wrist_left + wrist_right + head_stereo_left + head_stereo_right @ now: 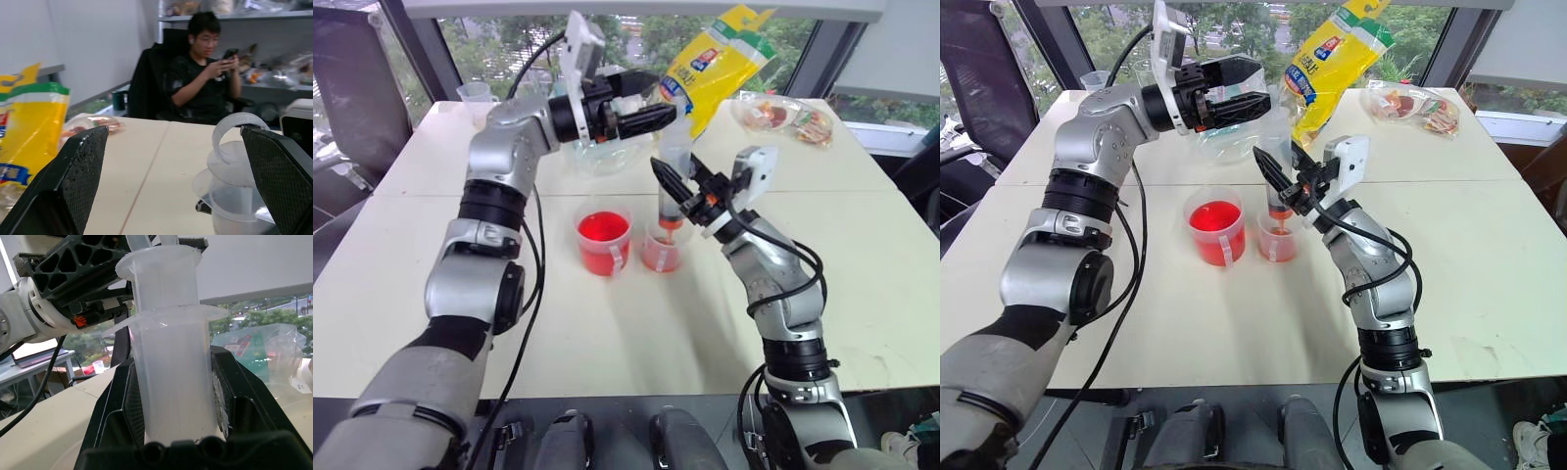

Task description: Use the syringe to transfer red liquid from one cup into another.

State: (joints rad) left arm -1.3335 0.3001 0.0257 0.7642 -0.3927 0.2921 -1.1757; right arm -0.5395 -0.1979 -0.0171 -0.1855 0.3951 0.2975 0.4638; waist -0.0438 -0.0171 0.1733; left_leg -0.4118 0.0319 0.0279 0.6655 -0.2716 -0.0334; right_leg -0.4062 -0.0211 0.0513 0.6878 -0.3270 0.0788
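Right gripper (677, 181) clamps the syringe (671, 186) upright over the paler cup (663, 250), its tip hidden; left gripper (651, 119) hovers open above the plunger.

The cream table (862, 294) bears two clear cups (604, 242) of red liquid, snack bags (783, 115).

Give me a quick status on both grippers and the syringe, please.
Right gripper shut on the syringe, upright, tip down in the narrower cup. Left gripper open, at the plunger top. Nothing blocking.
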